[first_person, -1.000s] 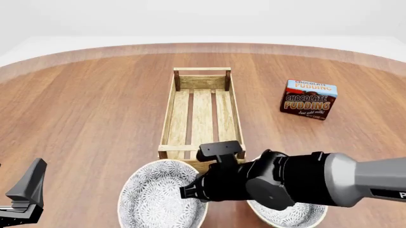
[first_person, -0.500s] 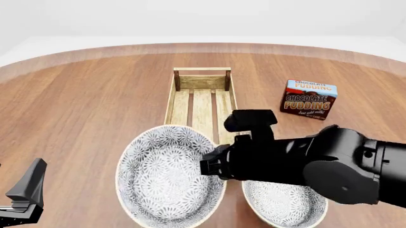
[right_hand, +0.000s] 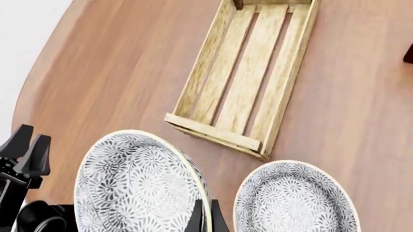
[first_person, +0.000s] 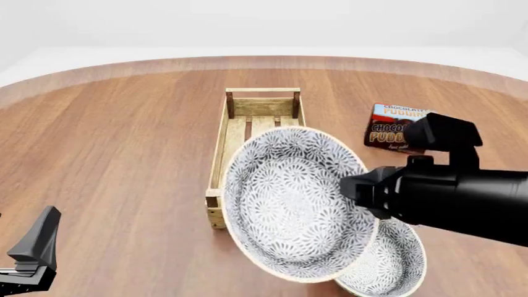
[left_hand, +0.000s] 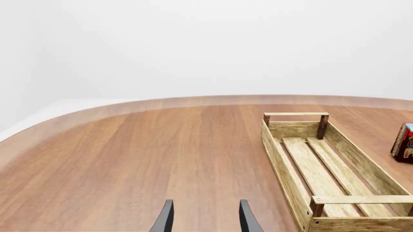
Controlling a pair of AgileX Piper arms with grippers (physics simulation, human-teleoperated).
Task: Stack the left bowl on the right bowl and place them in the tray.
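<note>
Left bowl [first_person: 293, 201] lifted and tilted, rim pinched by right end effector [right_hand: 203, 216], hanging over tray [first_person: 234, 117] near end; right bowl [first_person: 387, 263] on worktop just below and rightward; left end effector [left_hand: 203, 217] spread, idle.

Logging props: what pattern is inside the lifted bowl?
Grey-and-white floral print on the lifted bowl, clearest in the front view.

Left wrist view: fingers [left_hand: 166, 220] apart above the bare desk [left_hand: 129, 159].
Tray [left_hand: 284, 166] empty; box [left_hand: 403, 141] at frame edge.
</note>
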